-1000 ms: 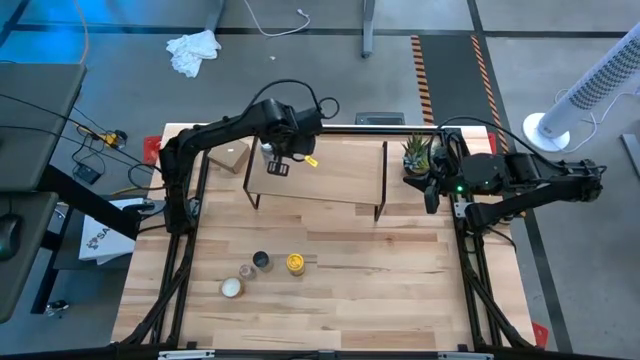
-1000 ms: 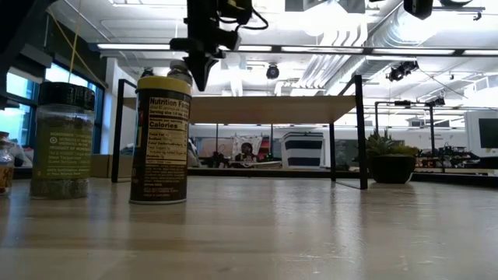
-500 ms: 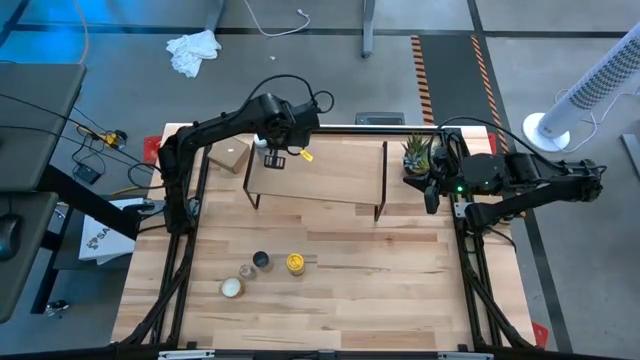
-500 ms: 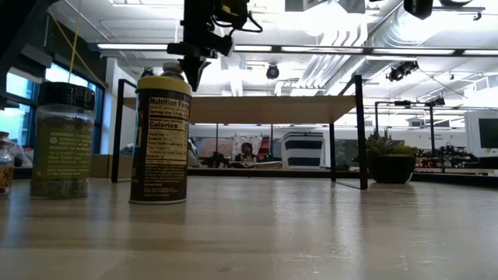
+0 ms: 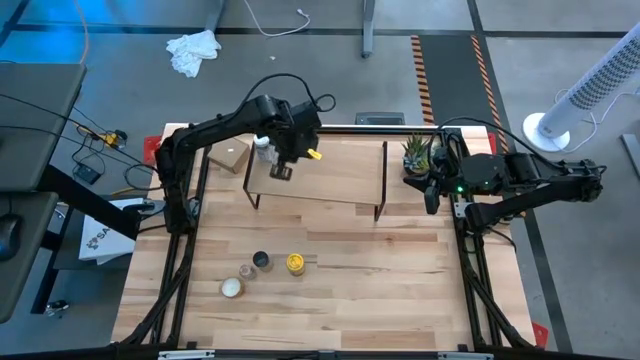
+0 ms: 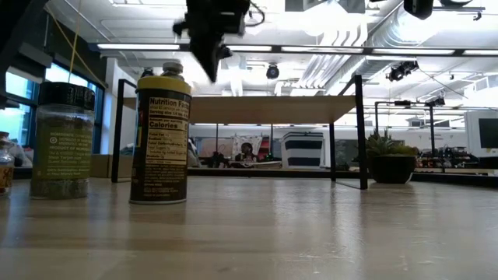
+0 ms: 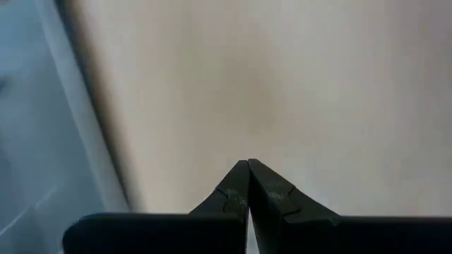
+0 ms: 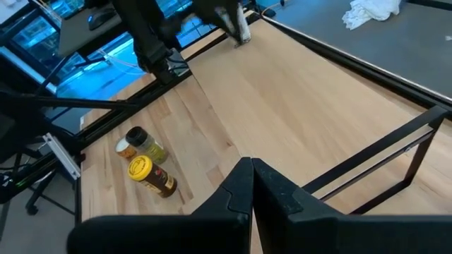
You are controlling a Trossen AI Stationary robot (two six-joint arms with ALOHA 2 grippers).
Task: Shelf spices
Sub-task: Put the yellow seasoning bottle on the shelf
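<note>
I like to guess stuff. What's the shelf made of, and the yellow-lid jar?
The shelf top looks like pale, matte wood, going by its faint grain; its thin black legs look like metal. The yellow-lid jar looks like dark, shiny plastic or glass, which one is unclear, with a printed label.

left gripper [image 6: 208,58] motion-blurred in low view; glass jar [image 6: 5,173] cut off by frame edge.

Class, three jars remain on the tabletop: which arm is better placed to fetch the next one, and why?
Probably left. Its end effector is over the shelf, on the jars' side; the right end effector waits beside the plant, farther away.
</note>
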